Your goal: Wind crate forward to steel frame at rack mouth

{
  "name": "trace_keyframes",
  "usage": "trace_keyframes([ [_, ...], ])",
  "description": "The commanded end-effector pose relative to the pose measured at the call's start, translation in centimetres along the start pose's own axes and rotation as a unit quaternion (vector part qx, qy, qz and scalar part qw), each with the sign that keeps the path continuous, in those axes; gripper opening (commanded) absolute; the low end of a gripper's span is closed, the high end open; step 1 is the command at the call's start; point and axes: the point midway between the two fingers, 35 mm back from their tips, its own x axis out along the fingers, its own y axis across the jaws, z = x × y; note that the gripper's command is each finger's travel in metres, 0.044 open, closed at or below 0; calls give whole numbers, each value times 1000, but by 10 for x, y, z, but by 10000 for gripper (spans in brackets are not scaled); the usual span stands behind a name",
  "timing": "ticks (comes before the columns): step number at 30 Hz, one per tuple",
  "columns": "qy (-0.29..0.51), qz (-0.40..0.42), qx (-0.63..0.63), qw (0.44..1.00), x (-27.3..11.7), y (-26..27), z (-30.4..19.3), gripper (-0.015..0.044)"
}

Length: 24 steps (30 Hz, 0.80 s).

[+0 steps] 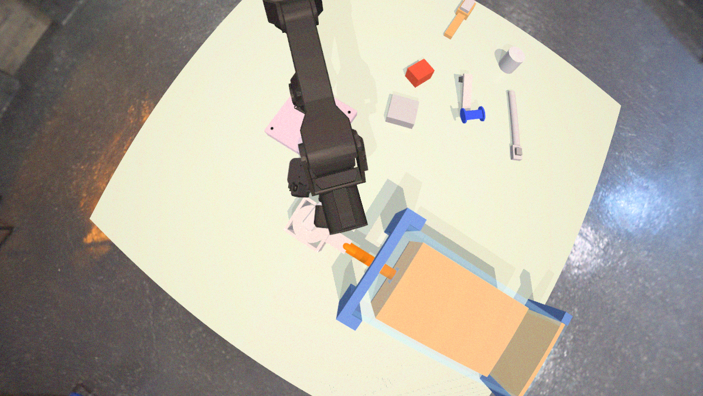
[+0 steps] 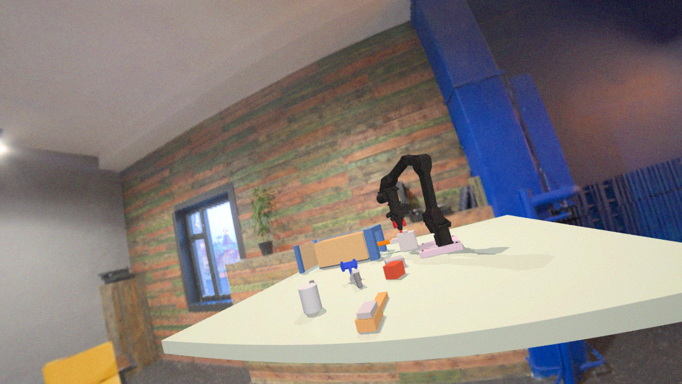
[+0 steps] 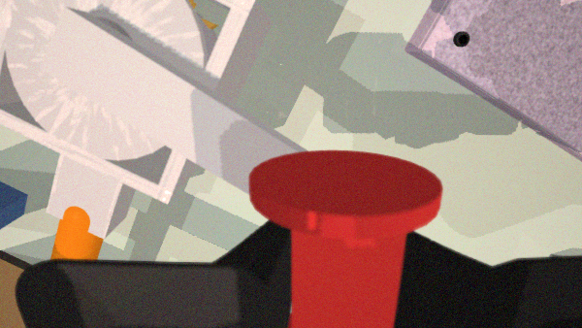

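My gripper (image 2: 399, 226) (image 3: 324, 220) is shut on the winch handle's red knob (image 3: 346, 184). The handle's pale arm (image 3: 209, 112) runs from the knob across the top of the winch (image 1: 306, 228) (image 2: 407, 241) (image 3: 97, 87); its square key is hidden. My arm hides the fingers in the top view. An orange rod (image 1: 361, 255) (image 2: 383, 242) (image 3: 75, 238) runs from the winch under the blue frame (image 1: 365, 287) (image 2: 374, 243) to the tan crate (image 1: 452, 304) (image 2: 341, 249). The crate looks flat between the clear panels, with a gap between its front and the frame.
A red block (image 1: 419, 72) (image 2: 394, 270), a grey block (image 1: 402, 110), a blue-ended tool (image 1: 473, 114) (image 2: 348, 265), a long pale tool (image 1: 512, 118), a grey cylinder (image 1: 511, 60) (image 2: 310, 299) and an orange tool (image 1: 454, 24) (image 2: 369, 324) stand or lie away from the winch. My pink base plate (image 1: 285, 125) (image 3: 514, 73) is near it.
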Motion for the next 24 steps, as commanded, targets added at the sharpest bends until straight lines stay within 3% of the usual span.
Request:
trace_keyframes([
  [1,-14,-8,11,1000,0,-7,15,0],
  [24,-16,-8,11,1000,0,-13,39,0],
])
